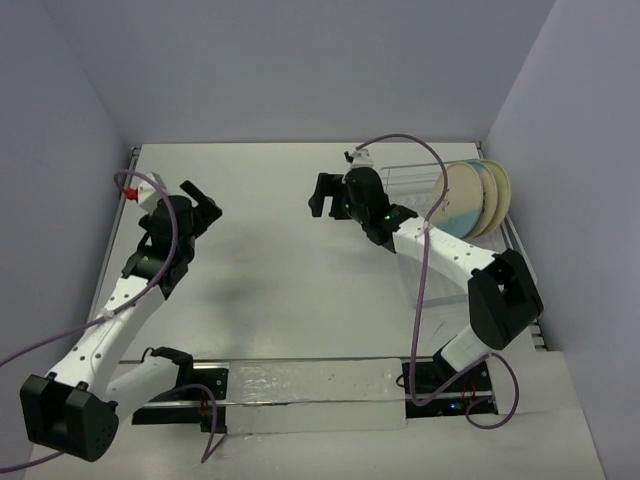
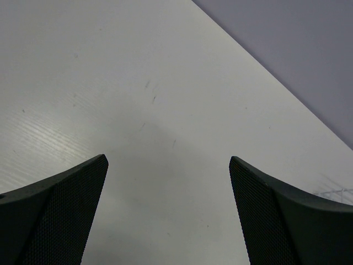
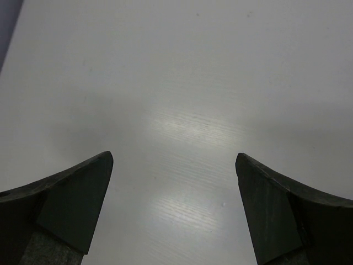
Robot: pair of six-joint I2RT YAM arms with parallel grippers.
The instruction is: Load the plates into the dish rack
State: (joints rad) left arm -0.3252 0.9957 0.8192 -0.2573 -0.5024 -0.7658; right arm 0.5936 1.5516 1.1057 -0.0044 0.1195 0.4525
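The plates (image 1: pixel 462 198) stand on edge in the dish rack (image 1: pixel 405 178), a clear tray at the far right of the table (image 1: pixel 280 270), packed close so that their faces overlap in the top view; three rims can be made out, and the nearest face shows cream above and light blue below. Neither arm has hold of anything. The left gripper (image 1: pixel 205 207) hangs over bare tabletop well to the left with its fingers spread wide, and the right gripper (image 1: pixel 322 195) is near the rack's left end, jaws likewise wide apart, with only white surface between them in its wrist view. Judged from this, the loading looks finished or very nearly so. The plates appear to be stiff glazed ware, so they would be smooth, somewhat heavy for two thin fingers, and liable to chip or crack if knocked or dropped. If one needed reseating, the sensible hold would be on the upper rim, one finger on each face, lifting straight up between the tines. The rack looks light and could slide if pushed
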